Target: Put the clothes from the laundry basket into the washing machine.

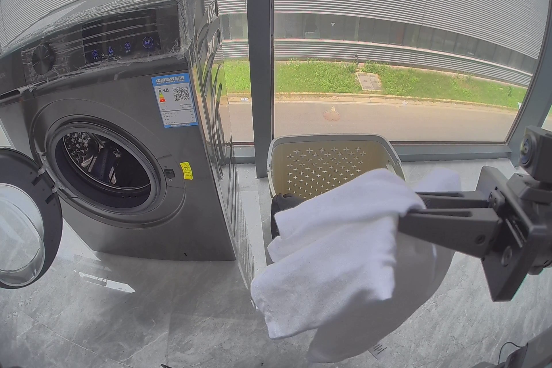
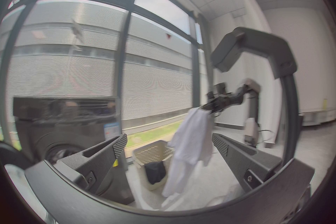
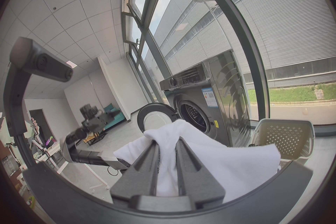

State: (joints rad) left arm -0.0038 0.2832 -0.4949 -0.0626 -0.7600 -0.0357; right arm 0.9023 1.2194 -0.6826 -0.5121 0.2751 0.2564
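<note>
The right hand is clenched on a white garment, held beside the laundry basket. The left wrist view shows the garment's long axis hanging downward beside the basket, and the left hand spread, holding nothing.

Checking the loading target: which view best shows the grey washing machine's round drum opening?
Head view: the drum opening faces the camera, large. Right wrist view shows it smaller, obliquely; left wrist view, a partial arc.

Matte dark grey plastic all over. On the right gripper, two long flat tapering fingers, blocky wrist, round lens. On the left gripper, dotted mesh pads, one sunken screw each.
</note>
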